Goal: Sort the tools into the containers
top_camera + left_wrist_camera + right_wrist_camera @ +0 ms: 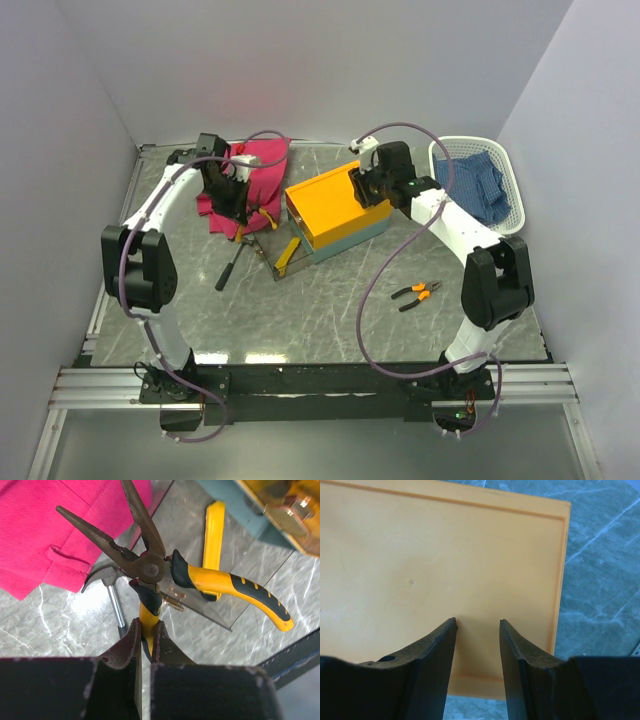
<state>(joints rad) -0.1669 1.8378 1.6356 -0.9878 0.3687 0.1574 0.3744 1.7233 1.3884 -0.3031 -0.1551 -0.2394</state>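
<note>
My left fingers (146, 625) pinch shut on one handle of the yellow pliers (152, 570), above the hammer (106, 579). They might swing and slip. My right fingers (477, 621) hang half open, empty, over the toolbox (445, 555).

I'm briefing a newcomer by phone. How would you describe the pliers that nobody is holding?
Start at the orange-yellow toolbox mid-table. Right of it, toward the near edge, the orange-black pliers lie alone on the marble table. Unlike the yellow-black pliers clamped in the left fingers by the magenta cloth, these have orange handles and lie untouched.
</note>
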